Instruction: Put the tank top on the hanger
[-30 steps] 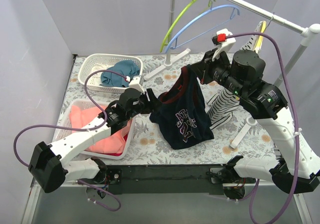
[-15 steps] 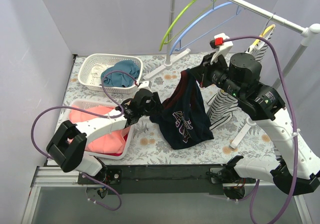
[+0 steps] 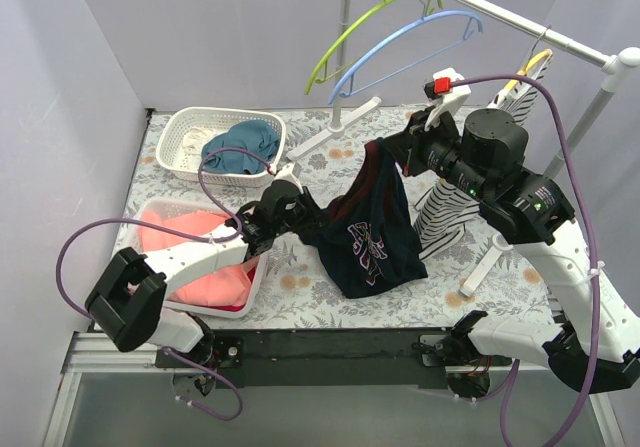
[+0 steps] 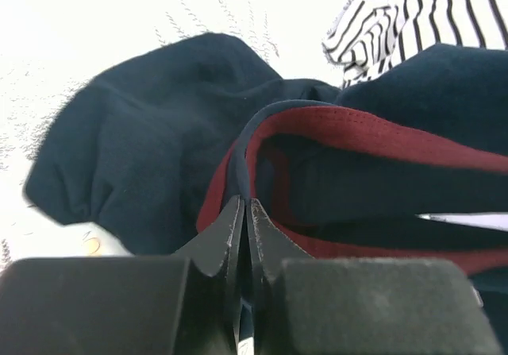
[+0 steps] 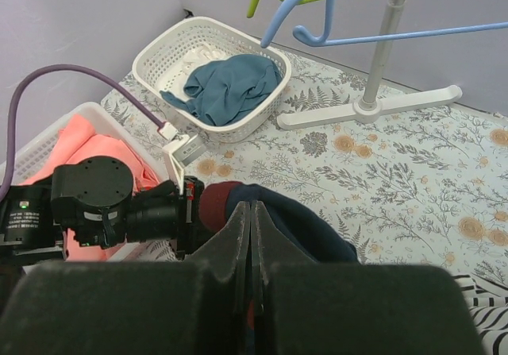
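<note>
The navy tank top (image 3: pixel 365 229) with dark red trim hangs above the table, held up between both arms. My right gripper (image 3: pixel 387 155) is shut on its upper strap, and the navy cloth (image 5: pixel 305 221) drops from the closed right gripper (image 5: pixel 250 206). My left gripper (image 3: pixel 305 217) is shut on the lower red-trimmed edge; in the left wrist view the closed left gripper (image 4: pixel 246 204) pinches the trim of the tank top (image 4: pixel 159 148). The light-blue hanger (image 3: pixel 400 42) hangs by its hook on the rail at the back, apart from the shirt, and shows as hanger (image 5: pixel 295 7) at the top of the right wrist view.
A lime-green hanger (image 3: pixel 350 35) hangs next to the blue one and a yellow hanger (image 3: pixel 530 65) carries a striped top (image 3: pixel 445 212). A white basket (image 3: pixel 190 127) holds a blue garment. A second basket (image 3: pixel 150 212) holds a coral-pink garment. The rack's white foot (image 5: pixel 373 109) lies on the floral cloth.
My left gripper has shut on the tank top's red-trimmed edge; a second ago its jaws stood apart beside it. The left arm's elbow swung inward. The right arm barely moved.
</note>
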Tool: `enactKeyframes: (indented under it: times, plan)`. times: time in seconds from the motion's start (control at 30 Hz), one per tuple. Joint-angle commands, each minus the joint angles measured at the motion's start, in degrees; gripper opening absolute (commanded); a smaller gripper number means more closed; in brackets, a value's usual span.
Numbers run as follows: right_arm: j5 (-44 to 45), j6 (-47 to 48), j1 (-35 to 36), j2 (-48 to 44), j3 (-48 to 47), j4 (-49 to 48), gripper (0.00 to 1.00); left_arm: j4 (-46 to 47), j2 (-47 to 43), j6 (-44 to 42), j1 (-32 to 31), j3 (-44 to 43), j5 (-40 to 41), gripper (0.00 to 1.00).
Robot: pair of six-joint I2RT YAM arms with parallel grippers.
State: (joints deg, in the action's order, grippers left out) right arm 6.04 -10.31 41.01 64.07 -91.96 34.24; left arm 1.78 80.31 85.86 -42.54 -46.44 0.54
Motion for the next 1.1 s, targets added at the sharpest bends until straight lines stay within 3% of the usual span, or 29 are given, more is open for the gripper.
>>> enactKeyframes:
  times: [0.0, 0.07, 0.2, 0.43, 0.53, 0.63, 0.7, 0.87, 0.97, 1.07]
  plan:
    - [0.5, 0.8, 0.2, -0.3, -1.0, -2.0, 0.01, -4.8, -6.6, -1.9, 2.5, -4.6, 5.4, 0.0]
    - [1.0, 1.3, 0.2, 0.1, -2.1, -1.5, 0.01, -9.0, -8.8, -6.2, 4.5, -8.0, 6.8, 0.0]
    - [5.2, 2.7, 0.2, 1.3, -6.0, -1.4, 0.01, -15.5, -7.4, -15.3, 9.0, -22.8, 11.6, 0.0]
    - [16.5, 6.8, 0.2, 9.8, -26.8, -1.5, 0.01, -25.5, 6.5, -23.9, 9.6, -61.5, 13.4, 0.0]
    - [16.2, 5.9, 0.1, 10.3, -29.0, -1.5, 0.01, -27.4, 6.8, -24.6, 9.5, -65.5, 13.1, 0.0]
    - [14.0, 3.6, 0.1, 6.4, -20.1, -2.0, 0.01, -27.7, 1.6, -25.0, 9.5, -60.2, 11.7, 0.0]
    - [12.4, 1.4, 0.1, 2.1, -13.2, -2.2, 0.01, -27.0, -2.2, -25.0, 9.5, -50.0, 11.0, 0.0]
    - [-0.9, -8.3, 0.3, -5.7, 17.7, -3.8, 0.01, -26.9, -16.2, -26.0, 9.4, -28.2, 7.5, 0.0]
    - [-4.9, -12.9, 0.3, -9.2, 33.6, -7.9, 0.01, -27.2, -18.5, -23.8, 8.9, -17.0, 1.9, 0.0]
    - [-2.9, -15.4, 0.2, -10.8, 42.2, -9.9, 0.01, -24.9, -18.6, -21.8, 6.3, -8.4, -0.2, 0.0]
